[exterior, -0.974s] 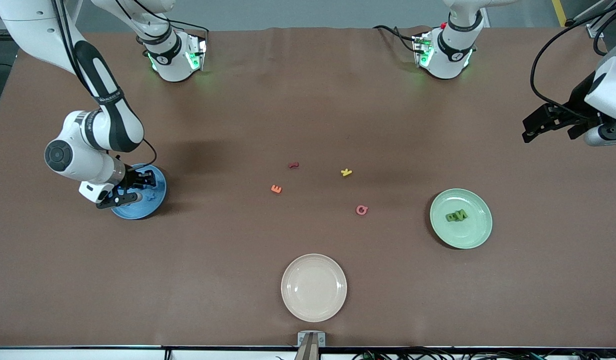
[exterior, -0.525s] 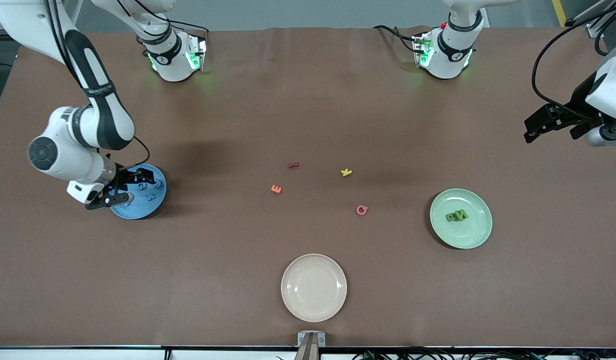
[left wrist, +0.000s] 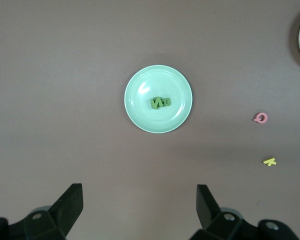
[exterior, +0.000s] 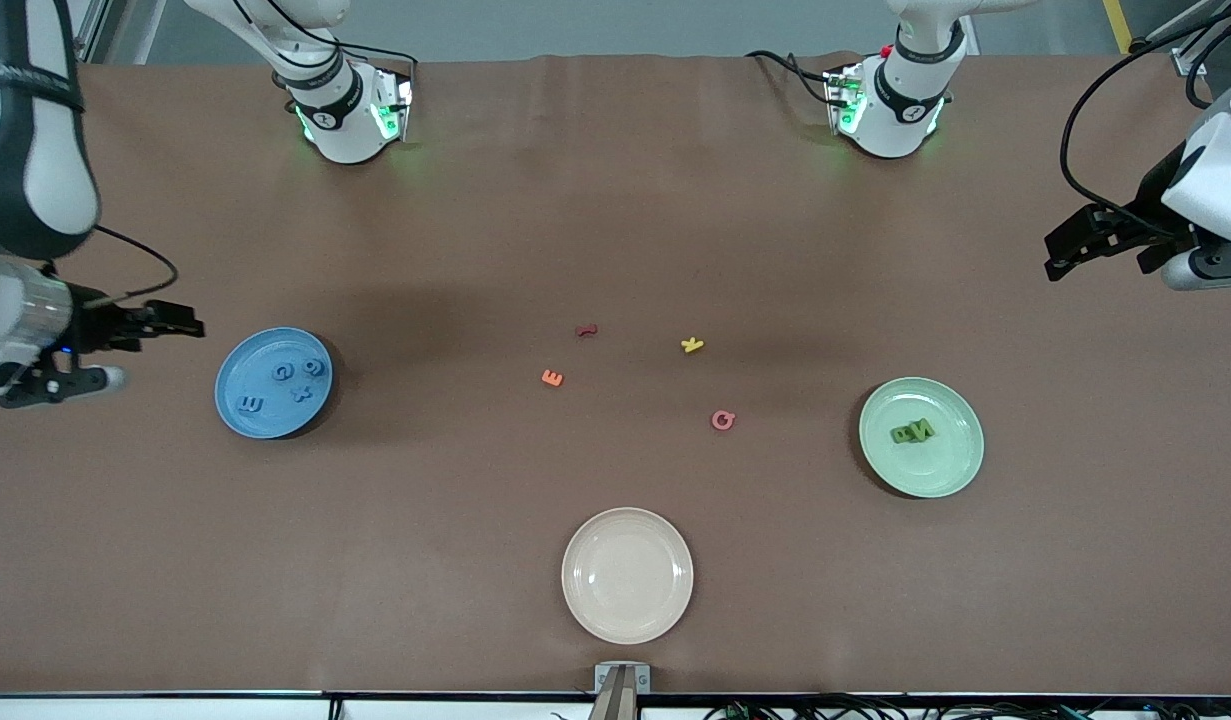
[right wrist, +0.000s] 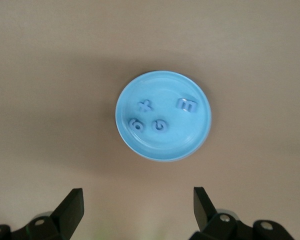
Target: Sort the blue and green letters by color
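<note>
Several blue letters lie on the blue plate toward the right arm's end of the table. The right wrist view shows the same letters spread over that plate. A small cluster of green letters rests on the green plate toward the left arm's end, and the left wrist view shows the letters and the plate too. My right gripper hangs open and empty beside the blue plate. My left gripper waits open and empty over bare table.
A cream plate sits near the front edge. Mid-table lie a dark red letter, a yellow letter, an orange E and a pink round letter. Both arm bases stand along the table's edge farthest from the front camera.
My right gripper has opened and drawn away from over the blue plate toward the right arm's end of the table, uncovering the blue letters. The left arm has barely moved.
</note>
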